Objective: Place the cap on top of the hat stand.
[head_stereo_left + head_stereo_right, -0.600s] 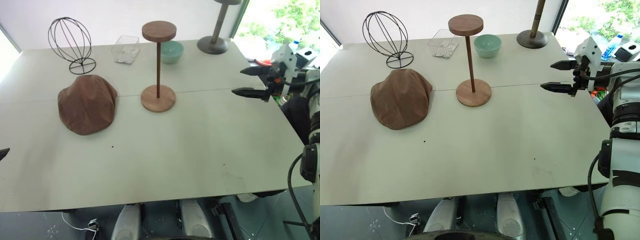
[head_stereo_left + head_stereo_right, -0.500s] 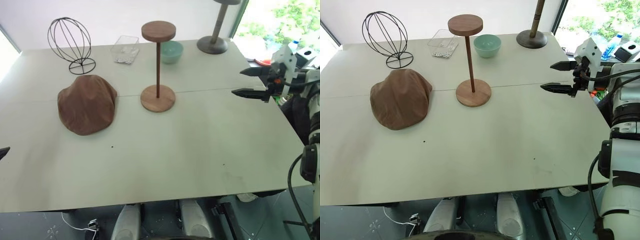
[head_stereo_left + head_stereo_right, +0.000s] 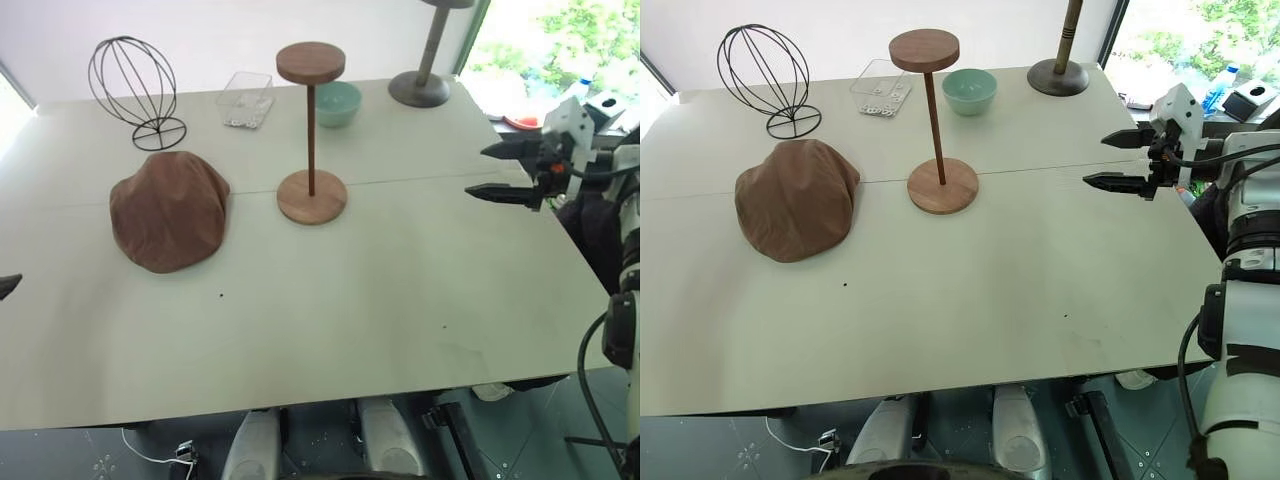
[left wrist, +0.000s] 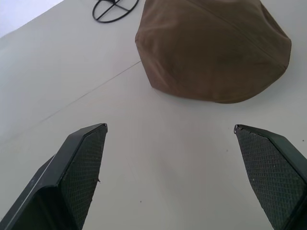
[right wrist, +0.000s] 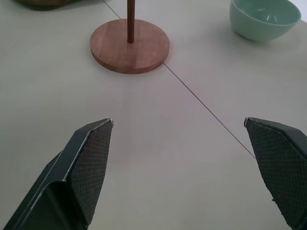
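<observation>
brown cap (image 3: 168, 209) lies untouched on the counter (image 3: 330, 300) just left of the hat stand (image 3: 311, 135), whose top disc is bare, so with left fingers (image 4: 81, 163) and right fingers (image 3: 1120, 182) both spread empty, we have everything left.

head stereo pair looks forward and down over the whole bench (image 3: 330, 300). left wrist camera sits close to the cap (image 4: 213, 45); right wrist camera faces the stand (image 5: 130, 45) base.

Cap (image 3: 168, 209) lies on table (image 3: 330, 310), left of hat stand (image 3: 311, 135)
</observation>
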Motion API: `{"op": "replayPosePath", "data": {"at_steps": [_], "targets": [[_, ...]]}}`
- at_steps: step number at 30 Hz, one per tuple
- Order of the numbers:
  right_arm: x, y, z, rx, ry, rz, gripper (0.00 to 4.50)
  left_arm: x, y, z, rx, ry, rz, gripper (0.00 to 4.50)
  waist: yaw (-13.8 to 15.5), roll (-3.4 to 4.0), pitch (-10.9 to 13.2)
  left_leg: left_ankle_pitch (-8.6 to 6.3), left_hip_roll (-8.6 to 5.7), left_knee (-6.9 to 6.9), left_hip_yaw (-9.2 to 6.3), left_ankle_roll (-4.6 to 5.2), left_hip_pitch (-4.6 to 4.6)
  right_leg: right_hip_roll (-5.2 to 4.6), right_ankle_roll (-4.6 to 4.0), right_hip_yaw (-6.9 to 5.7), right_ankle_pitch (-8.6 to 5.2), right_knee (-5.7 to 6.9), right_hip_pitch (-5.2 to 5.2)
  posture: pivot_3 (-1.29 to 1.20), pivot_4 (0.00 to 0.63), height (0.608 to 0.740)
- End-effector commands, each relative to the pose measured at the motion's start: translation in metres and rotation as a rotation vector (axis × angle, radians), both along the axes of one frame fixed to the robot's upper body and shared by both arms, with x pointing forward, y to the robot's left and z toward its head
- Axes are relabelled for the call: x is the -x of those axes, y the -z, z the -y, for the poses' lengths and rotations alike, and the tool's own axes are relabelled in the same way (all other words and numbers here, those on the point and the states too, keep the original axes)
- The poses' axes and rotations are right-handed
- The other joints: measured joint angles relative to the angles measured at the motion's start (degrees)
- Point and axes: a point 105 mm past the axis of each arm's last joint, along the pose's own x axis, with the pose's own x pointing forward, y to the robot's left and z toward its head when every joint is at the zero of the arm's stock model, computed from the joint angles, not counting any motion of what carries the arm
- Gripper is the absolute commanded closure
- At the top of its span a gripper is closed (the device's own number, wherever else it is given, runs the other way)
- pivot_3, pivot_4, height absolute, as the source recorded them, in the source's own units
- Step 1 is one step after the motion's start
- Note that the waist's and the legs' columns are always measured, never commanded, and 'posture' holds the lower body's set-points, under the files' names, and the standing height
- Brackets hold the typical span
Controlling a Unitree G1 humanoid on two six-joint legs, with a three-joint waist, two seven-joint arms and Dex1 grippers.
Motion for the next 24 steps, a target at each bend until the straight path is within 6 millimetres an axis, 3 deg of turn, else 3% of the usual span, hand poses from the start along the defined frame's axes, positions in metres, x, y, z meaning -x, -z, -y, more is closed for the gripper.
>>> {"op": "replayPosePath", "data": {"at_steps": [1, 5, 9, 15, 21, 24], "targets": [[0.008, -0.027, -0.005, 0.045, -0.058, 0.094, 0.00, -0.010, -0.012, 0.023, -0.082, 0.109, 0.014, 0.06, 0.0, 0.00, 0.0, 0.00, 0.00, 0.01, 0.00, 0.00, 0.00, 0.00, 0.01, 0.00, 0.01, 0.00, 0.00, 0.00, 0.150, 0.740], [0.023, -0.042, -0.025, 0.087, -0.187, 0.124, 0.00, -0.027, -0.008, 0.047, -0.170, 0.217, 0.012, 0.06, 0.0, 0.05, 0.0, 0.00, 0.00, 0.02, 0.00, 0.00, 0.01, 0.02, 0.17, 0.01, 0.10, 0.03, 0.00, 0.00, 0.150, 0.740], [0.048, -0.056, -0.060, 0.123, -0.314, 0.188, 0.00, -0.042, 0.003, 0.067, -0.315, 0.289, 0.021, 0.06, 0.1, 0.05, 0.0, 0.00, 0.01, 0.02, -0.01, 0.00, 0.01, 0.02, 0.20, 0.02, 0.11, 0.05, 0.00, 0.00, 0.150, 0.740], [0.083, -0.053, -0.103, 0.137, -0.401, 0.218, 0.00, -0.053, 0.032, 0.097, -0.455, 0.371, 0.030, 0.06, 0.4, 0.05, 0.0, -0.01, 0.02, 0.13, -0.01, 0.01, 0.01, 0.02, 0.23, 0.06, 0.12, 0.08, 0.02, 0.00, 0.150, 0.740], [0.100, -0.052, -0.122, 0.099, -0.412, 0.221, 0.00, -0.069, 0.067, 0.108, -0.585, 0.284, 0.064, 0.06, 1.6, 0.01, 0.0, 0.00, 0.01, 0.26, 0.01, 0.02, 0.03, 0.03, 0.29, 0.09, 0.17, 0.11, 0.07, 0.00, 0.150, 0.740], [0.103, -0.054, -0.126, 0.084, -0.410, 0.219, 0.00, -0.073, 0.075, 0.116, -0.600, 0.265, 0.089, 0.06, 1.9, -0.04, 0.0, 0.00, -0.01, 0.31, 0.01, 0.02, 0.00, 0.01, 0.33, 0.09, 0.19, 0.11, 0.08, 0.00, 0.150, 0.740]]}}
